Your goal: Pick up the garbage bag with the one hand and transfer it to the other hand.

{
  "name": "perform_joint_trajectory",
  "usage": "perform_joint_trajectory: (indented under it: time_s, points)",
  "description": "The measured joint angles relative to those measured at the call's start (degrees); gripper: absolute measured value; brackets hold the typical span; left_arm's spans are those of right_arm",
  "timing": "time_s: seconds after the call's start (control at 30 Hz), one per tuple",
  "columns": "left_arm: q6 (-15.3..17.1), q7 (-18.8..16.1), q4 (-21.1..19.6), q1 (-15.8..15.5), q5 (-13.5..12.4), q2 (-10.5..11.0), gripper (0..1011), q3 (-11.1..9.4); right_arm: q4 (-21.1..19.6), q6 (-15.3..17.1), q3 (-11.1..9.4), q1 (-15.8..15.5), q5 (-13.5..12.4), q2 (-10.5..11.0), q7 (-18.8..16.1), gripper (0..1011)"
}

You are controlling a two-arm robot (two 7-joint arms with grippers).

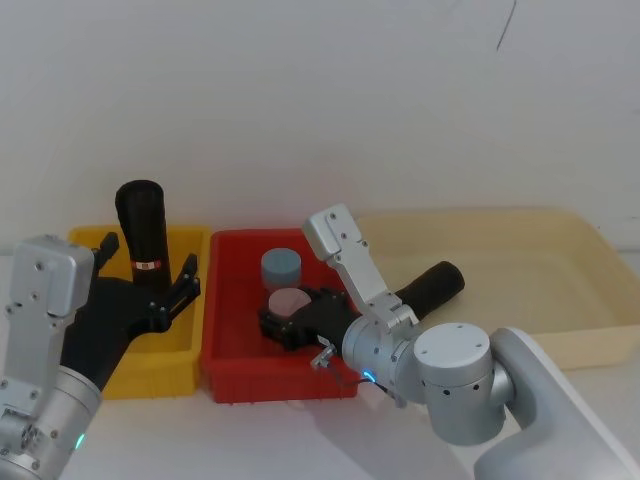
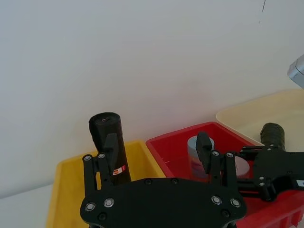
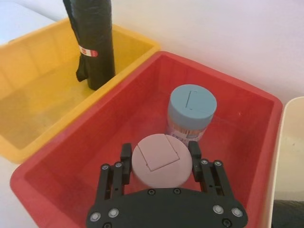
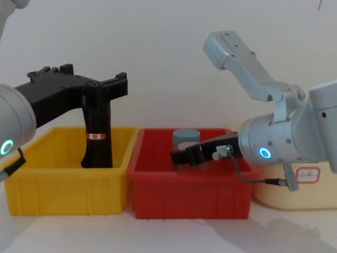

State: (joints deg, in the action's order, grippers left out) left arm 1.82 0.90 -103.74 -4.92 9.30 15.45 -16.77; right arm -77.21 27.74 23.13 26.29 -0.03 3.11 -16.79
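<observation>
Red bin [image 1: 215, 345] near the middle of the worktop is holding the right gripper [image 3: 159, 151], which is reaching in low with its fingers spread apart on either side of a pink-lidded jar [image 1: 289, 300]. A blue-lidded jar [image 1: 281, 267] is standing just beyond it.

To the left, the left gripper [image 2: 156, 142] is hovering open over the yellow bin [image 1: 150, 378], its fingers pointing at the upright black roll with the red label [image 1: 140, 225] at the bin's far side.

The garbage bag [image 1: 437, 284], plain black with no label, is sitting further right, just past the red bin's right wall by the left end of the cream tray [image 1: 590, 250]. It is leaning and partly hidden behind the right arm.

Neither gripper is on the bag, so the pick-up is not yet begun.

The main risk is a wrong grab. The left gripper is lined up with the labelled roll, and closing there would lift the wrong thing. The right gripper could likewise clamp the jar. Reaching across for the bag, the left arm could also knock the right arm, which is blocking the way.
</observation>
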Motion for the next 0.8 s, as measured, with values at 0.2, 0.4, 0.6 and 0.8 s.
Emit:
perform_joint_trajectory:
  time_s: [0.2, 0.4, 0.6, 0.8]
  points:
    - [0.0, 0.0, 0.0, 0.0, 0.0, 0.0, 1002, 0.0, 0.3, 0.6, -0.6, 0.5, 0.3, -0.5, 0.5, 668]
    - [0.0, 0.0, 0.0, 0.0, 0.0, 0.0, 1002, 0.0, -0.7, 1.1, -1.5, 0.7, 0.3, -0.7, 0.7, 668]
    - [0.0, 0.0, 0.0, 0.0, 0.0, 0.0, 1002, 0.0, -2.9, 1.6, -3.6, 1.1, -0.8, -1.1, 1.3, 668]
    - [0.0, 0.0, 0.0, 0.0, 0.0, 0.0, 1001, 0.0, -4.5, 1.0, -6.3, 2.0, -1.9, -1.8, 2.9, 668]
